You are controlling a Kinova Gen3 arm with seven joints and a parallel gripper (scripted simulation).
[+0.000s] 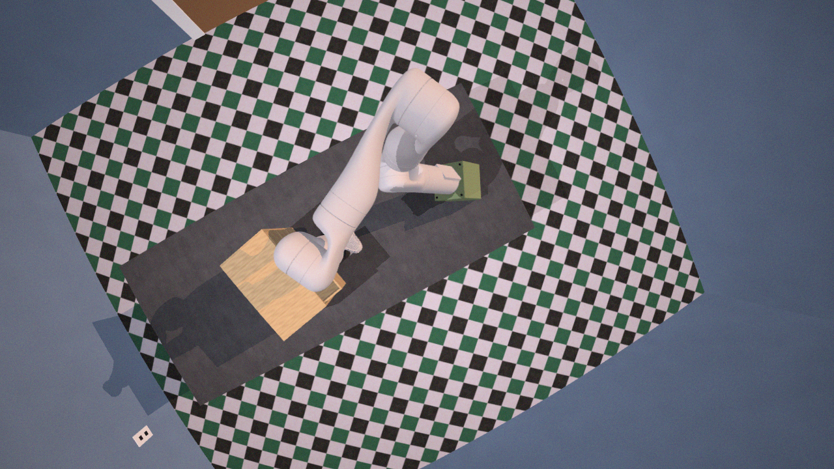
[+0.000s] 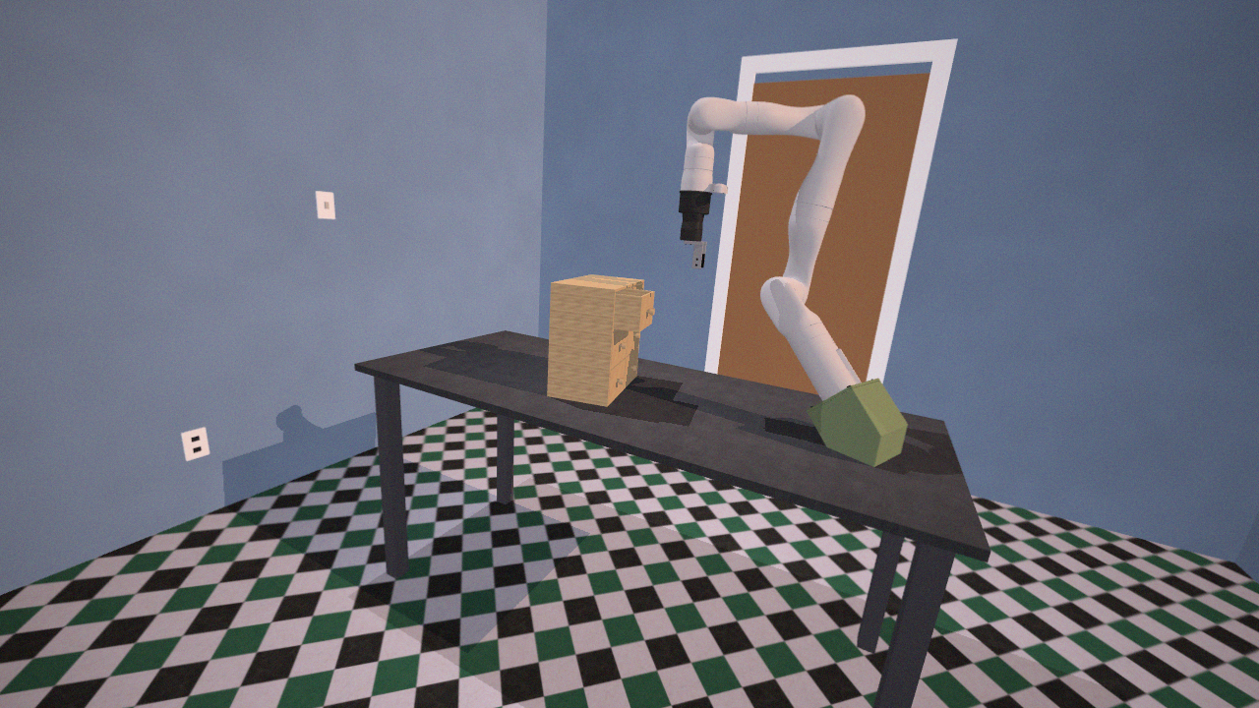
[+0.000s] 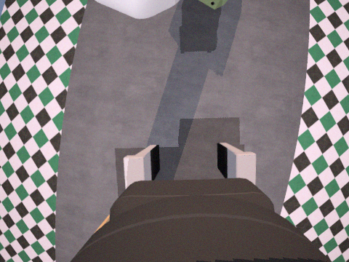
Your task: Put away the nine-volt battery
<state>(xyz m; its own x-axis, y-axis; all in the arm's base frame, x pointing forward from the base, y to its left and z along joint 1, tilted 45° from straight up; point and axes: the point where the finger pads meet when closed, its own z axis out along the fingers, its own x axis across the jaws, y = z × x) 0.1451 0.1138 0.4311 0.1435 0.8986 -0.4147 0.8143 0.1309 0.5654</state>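
My hand [image 2: 697, 265] [image 3: 188, 156] hung high above the tabletop [image 1: 431, 247] [image 2: 730, 457] [image 3: 109, 91], fingers spread wide, gripping nothing. The wooden chest [image 1: 273, 291] [image 2: 580, 343] stood upright below, apart from me, an upper drawer [image 1: 338, 288] [image 2: 633, 310] jutting from its front. I could not tell where either battery lay.

At ten to eleven o'clock from above, a brown door [image 1: 224, 10] [image 2: 827, 228] stands in a white frame [image 1: 179, 20] [image 2: 915, 210]; an outlet [image 1: 143, 436] [image 2: 195, 443] is at eight. From the side, a switch [image 2: 326, 205] sits on the blue wall [image 1: 746, 174] [image 2: 422, 105] at ten.
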